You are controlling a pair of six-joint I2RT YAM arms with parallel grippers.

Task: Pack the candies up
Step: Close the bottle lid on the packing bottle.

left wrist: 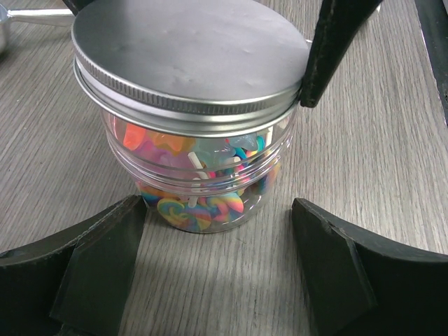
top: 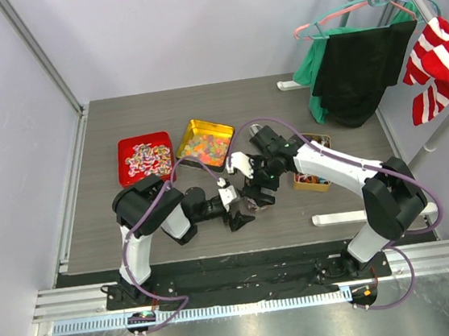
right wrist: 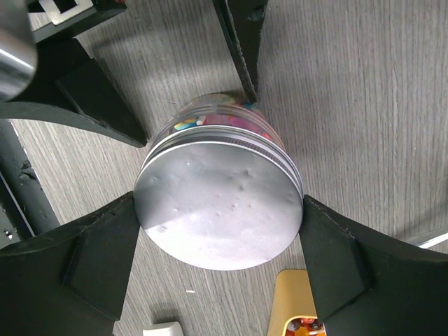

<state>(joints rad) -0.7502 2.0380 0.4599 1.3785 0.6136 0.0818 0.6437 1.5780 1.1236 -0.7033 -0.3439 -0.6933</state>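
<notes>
Near the middle of the worktop, between the two arms, stands a clear jar part-filled with candies, with a metal lid resting on its mouth. More of them lie well apart, farther back and to the left, in a red tray and a yellow tray.

The right gripper reaches down from above with its fingers set wide against opposite edges of the lid. It looks clamped on it, and the left wrist view shows one finger touching the rim. The left gripper is spread wide and low around the jar's base, holding nothing: one finger is close to the wall, while the other shows a gap.

The main risk, as I judge it, is the jar turning with the lid. With nothing pinching the body, a twist from above would spin the whole jar on the worktop and the thread would never bite. The lid also seems to sit high, with ridges of the jar's neck showing beneath it, so it may not be seated. Pressing or turning it askew could cross-thread it or pop it off. A lift now would likely take the lid alone, or tip the jar and scatter its fill. Both grippers crowd the same jar, so a rotation could knock their fingers together.
</notes>
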